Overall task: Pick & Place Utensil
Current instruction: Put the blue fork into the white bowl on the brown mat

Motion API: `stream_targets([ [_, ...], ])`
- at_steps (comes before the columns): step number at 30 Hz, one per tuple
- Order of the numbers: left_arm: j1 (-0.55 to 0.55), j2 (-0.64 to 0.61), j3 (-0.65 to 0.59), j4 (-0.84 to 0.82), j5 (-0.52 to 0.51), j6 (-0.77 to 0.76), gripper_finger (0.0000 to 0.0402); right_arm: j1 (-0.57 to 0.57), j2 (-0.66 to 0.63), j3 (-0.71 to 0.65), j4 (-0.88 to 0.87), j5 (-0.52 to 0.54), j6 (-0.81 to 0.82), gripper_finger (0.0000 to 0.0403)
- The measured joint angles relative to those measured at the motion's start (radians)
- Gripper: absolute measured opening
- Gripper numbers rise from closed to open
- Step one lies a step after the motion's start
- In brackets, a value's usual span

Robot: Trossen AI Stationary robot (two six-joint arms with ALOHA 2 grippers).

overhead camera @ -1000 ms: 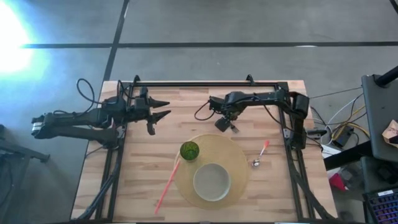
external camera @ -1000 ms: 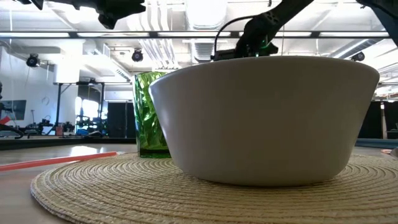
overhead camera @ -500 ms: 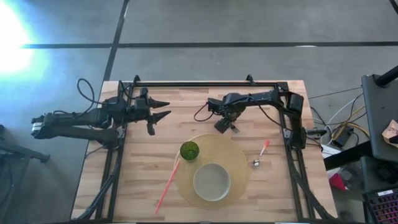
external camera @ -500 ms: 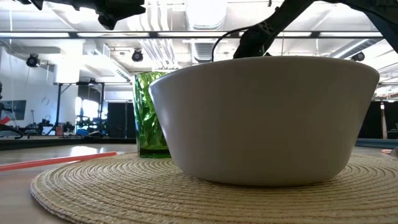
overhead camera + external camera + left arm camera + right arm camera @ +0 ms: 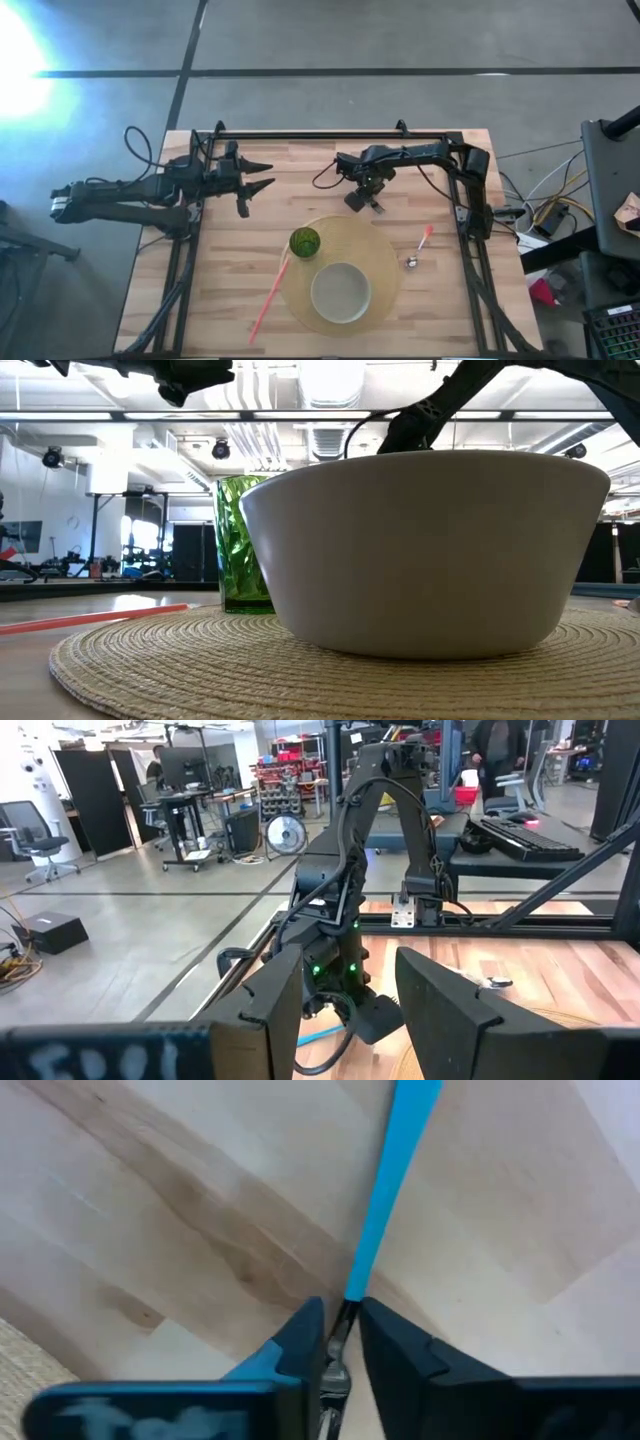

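The right gripper (image 5: 366, 199) is seen lowered at the back centre of the wooden table (image 5: 440, 300), just behind the round woven placemat (image 5: 385, 250). In the right wrist view its fingers (image 5: 400, 1355) are nearly closed, w/ only a narrow gap, and a blue-handled utensil (image 5: 395, 1175) is caught between them by its metal neck; the blue handle is laid flat on the wood, pointing away from the gripper. On the placemat a green cup (image 5: 305, 241) and a white bowl (image 5: 341, 291) are set, the cup just beside the bowl's left-rear. A long pink straw (image 5: 270, 293) is laid along the mat's left edge, and a pink-handled utensil (image 5: 421, 244) is left on the wood to the mat's right. The left gripper (image 5: 262, 174) is held above the table's back-left, fingers partly open, nothing betw. them; the right arm (image 5: 375, 840) is framed in its wrist view
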State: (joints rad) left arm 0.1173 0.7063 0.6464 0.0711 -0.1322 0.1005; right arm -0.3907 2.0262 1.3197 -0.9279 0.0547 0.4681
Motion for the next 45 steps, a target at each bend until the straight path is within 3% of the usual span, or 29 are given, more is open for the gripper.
stream_targets([
  [6,0.000,0.000,0.000,-0.018,0.000,-0.001,0.0156,-0.009,0.000,-0.002,-0.004,0.013,-0.037,0.0015],
  [14,0.000,0.000,0.000,-0.059,0.000,-0.087,0.0156,0.005,-0.053,-0.012,-0.009,0.058,-0.085,0.0014],
  [19,0.000,0.000,0.000,-0.059,0.000,-0.101,0.0156,0.040,-0.171,-0.020,-0.052,0.085,-0.079,0.0013],
  [33,0.000,0.020,0.000,-0.053,0.000,-0.244,0.0156,0.280,-0.525,-0.092,-0.083,0.234,0.073,0.0013],
  [38,-0.005,0.041,0.000,-0.046,0.004,-0.294,0.0156,0.389,-0.617,-0.133,-0.083,0.325,0.167,0.0013],
  [45,-0.033,0.057,0.000,-0.044,0.044,-0.310,0.0156,0.536,-0.713,-0.222,0.015,0.368,0.277,0.0012],
])
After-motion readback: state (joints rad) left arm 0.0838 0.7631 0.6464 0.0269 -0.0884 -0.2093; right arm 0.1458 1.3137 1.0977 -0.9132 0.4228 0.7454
